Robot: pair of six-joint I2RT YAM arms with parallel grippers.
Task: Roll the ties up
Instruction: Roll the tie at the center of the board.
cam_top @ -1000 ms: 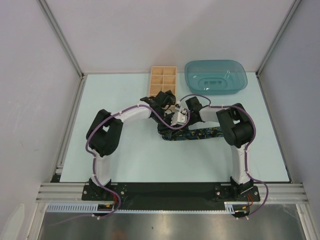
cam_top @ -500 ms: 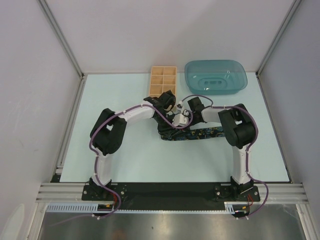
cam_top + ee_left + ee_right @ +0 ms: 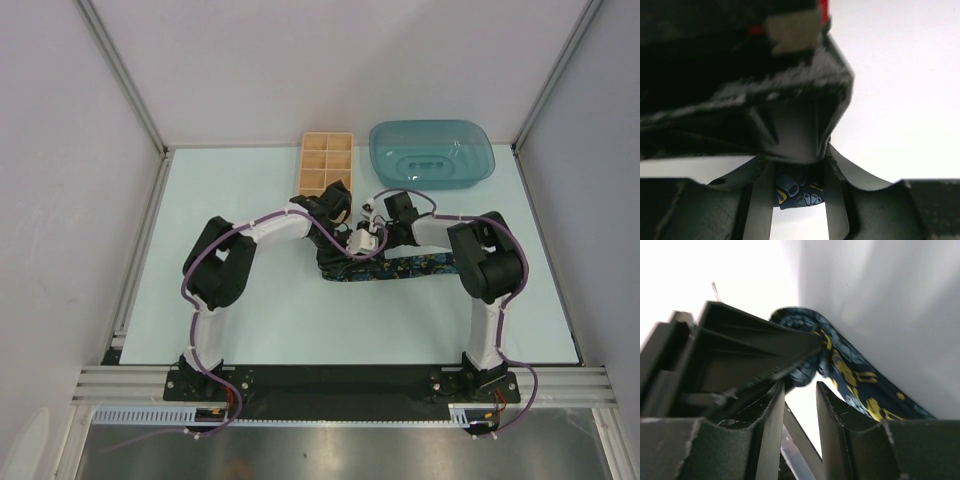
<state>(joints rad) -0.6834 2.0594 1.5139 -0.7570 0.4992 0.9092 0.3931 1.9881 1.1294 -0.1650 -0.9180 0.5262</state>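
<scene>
One dark tie [image 3: 420, 265] with a blue-yellow pattern lies across the table's middle, its left end lifted between the two grippers. My left gripper [image 3: 345, 218] is shut on a fold of the tie [image 3: 795, 192], which fills the gap between its fingers [image 3: 832, 200]. My right gripper [image 3: 378, 225] faces it tip to tip. In the right wrist view its jaws stand narrowly apart with bare table between them, and the tie [image 3: 850, 370] curves just past the fingertips [image 3: 827, 400]. The right gripper's body [image 3: 740, 100] blocks most of the left wrist view.
A compartmented wooden box [image 3: 325, 165] stands just behind the grippers. A teal plastic tray [image 3: 432, 155] sits at the back right. Grey walls enclose the table on three sides.
The left gripper has sunk a little and the right one has risen a little, both staying together over the tie's left end. The right arm's elbow has swung to the right.
</scene>
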